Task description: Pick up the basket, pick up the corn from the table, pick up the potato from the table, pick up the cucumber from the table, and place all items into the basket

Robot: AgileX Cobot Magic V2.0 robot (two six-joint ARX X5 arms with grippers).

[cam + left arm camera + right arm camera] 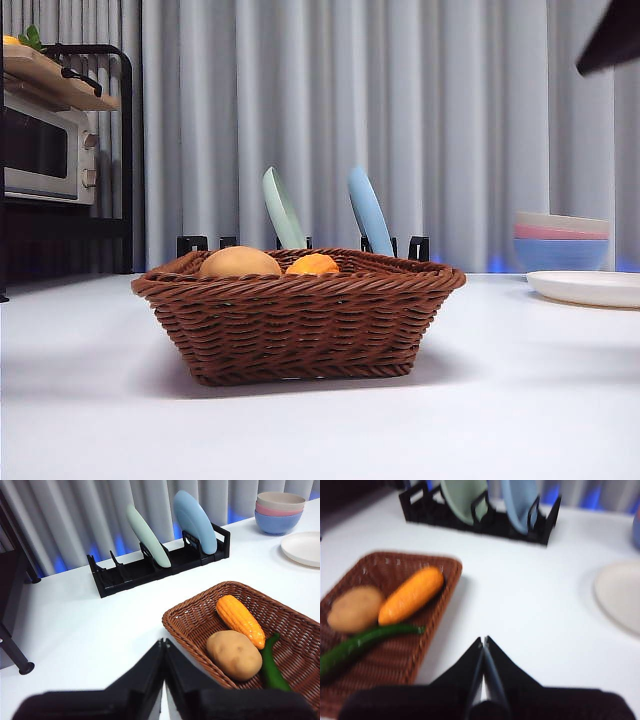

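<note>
The basket point(300, 315) sits on the white table point(90, 400) with all three vegetables inside it. In the left wrist view the potato point(234, 655) lies nearest the left gripper point(164, 642), the corn point(240, 620) rests just beyond it and touching it, and the cucumber point(270, 665) lies to the right of both. The left gripper's jaws are pressed together, holding nothing, and hang just outside the basket's point(195, 630) near rim, above bare table.

The right gripper point(483, 641) is also pressed together and empty. It hangs over bare table beside the basket's point(395, 650) outer wall; the cucumber point(360, 645) is the vegetable closest to it, with the corn point(411, 595) and potato point(355, 608) farther off in the same basket. This view is blurred.

From the front, only the tops of the potato point(238, 263) and corn point(312, 265) show over the braided rim; the cucumber is hidden. One arm appears only as a black tip point(612, 40) at the top corner. Behind the basket stands a black rack point(160, 562) with a pale green plate point(147, 537) and a blue plate point(195, 522) upright in it. Stacked bowls point(280, 512) and a white plate point(302, 547) sit off to the side
</note>
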